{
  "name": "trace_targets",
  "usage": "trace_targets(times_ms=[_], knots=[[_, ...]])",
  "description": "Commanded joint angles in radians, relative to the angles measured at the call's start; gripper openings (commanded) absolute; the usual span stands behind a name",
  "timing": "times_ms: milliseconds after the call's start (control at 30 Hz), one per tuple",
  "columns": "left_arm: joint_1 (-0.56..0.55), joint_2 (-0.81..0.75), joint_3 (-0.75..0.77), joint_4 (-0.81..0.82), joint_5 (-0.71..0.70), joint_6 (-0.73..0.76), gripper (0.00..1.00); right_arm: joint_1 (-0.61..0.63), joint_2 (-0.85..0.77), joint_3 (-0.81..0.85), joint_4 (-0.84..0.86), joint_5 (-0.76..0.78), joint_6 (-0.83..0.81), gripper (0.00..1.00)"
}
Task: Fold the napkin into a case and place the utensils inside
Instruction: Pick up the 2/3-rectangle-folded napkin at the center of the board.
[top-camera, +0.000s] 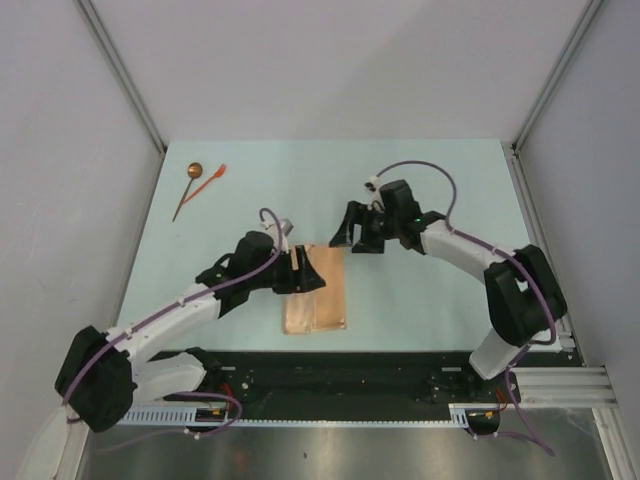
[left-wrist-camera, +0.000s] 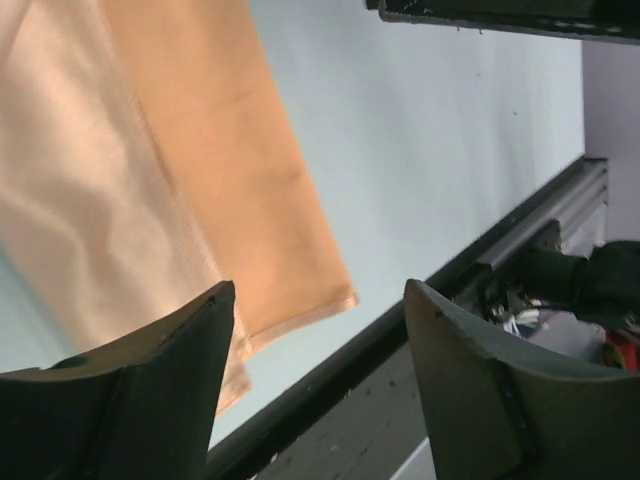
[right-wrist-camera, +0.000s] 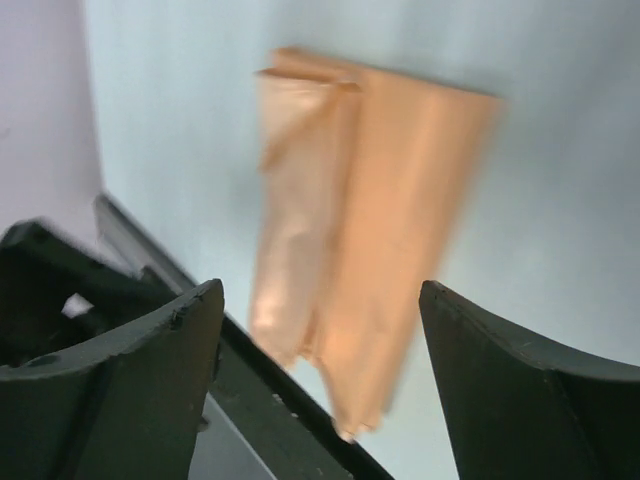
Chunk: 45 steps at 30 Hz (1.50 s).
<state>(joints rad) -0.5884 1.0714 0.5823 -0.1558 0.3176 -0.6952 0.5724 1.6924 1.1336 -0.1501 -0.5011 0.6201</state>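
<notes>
The napkin (top-camera: 318, 295) lies folded into a narrow tan-orange case near the table's front middle. It also shows in the left wrist view (left-wrist-camera: 170, 170) and, blurred, in the right wrist view (right-wrist-camera: 370, 190). My left gripper (top-camera: 308, 272) hangs over the case's far left corner, open and holding nothing (left-wrist-camera: 318, 300). My right gripper (top-camera: 346, 234) hovers just beyond the case's far end, open and empty too (right-wrist-camera: 320, 300). The utensils lie at the far left: a dark-handled spoon (top-camera: 188, 189) with a coppery bowl, and an orange-red fork-like piece (top-camera: 211, 180) beside it.
A black rail (top-camera: 350, 365) runs along the near table edge, close to the case's near end. Grey walls enclose the pale blue table (top-camera: 430, 300) at the left, back and right.
</notes>
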Motion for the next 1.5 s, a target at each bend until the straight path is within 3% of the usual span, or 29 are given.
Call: trace_targets(times_ms=[0,100,200,433,600,900,1067,1200,1467], knots=[[-0.21,0.123,0.193,-0.138,-0.314,0.013,0.76,-0.142,-0.152,-0.144,-0.157,0.142,-0.003,0.88],[-0.362,0.252,0.318,-0.224,-0.536,-0.032,0.79,-0.245,-0.258,-0.265,-0.161,0.193,0.006,0.95],[-0.485,0.408,0.454,-0.414,-0.714,-0.079,0.78,-0.337,-0.316,-0.377,-0.152,0.213,0.021,0.97],[-0.646,0.651,0.645,-0.602,-0.841,-0.121,0.73,-0.393,-0.407,-0.483,-0.16,0.248,0.007,0.99],[-0.669,0.736,0.685,-0.633,-0.813,-0.138,0.63,-0.391,-0.421,-0.511,-0.135,0.213,0.007,0.98],[-0.7,0.794,0.691,-0.639,-0.802,-0.132,0.6,-0.364,-0.407,-0.532,-0.085,0.202,0.01,0.98],[-0.706,0.803,0.686,-0.64,-0.81,-0.129,0.53,-0.326,-0.398,-0.532,-0.062,0.21,0.024,0.98],[-0.706,0.805,0.665,-0.626,-0.805,-0.135,0.35,-0.302,-0.375,-0.551,-0.014,0.15,0.038,0.98],[-0.7,0.725,0.597,-0.596,-0.808,-0.148,0.21,-0.33,-0.329,-0.626,0.237,-0.089,0.061,0.97]])
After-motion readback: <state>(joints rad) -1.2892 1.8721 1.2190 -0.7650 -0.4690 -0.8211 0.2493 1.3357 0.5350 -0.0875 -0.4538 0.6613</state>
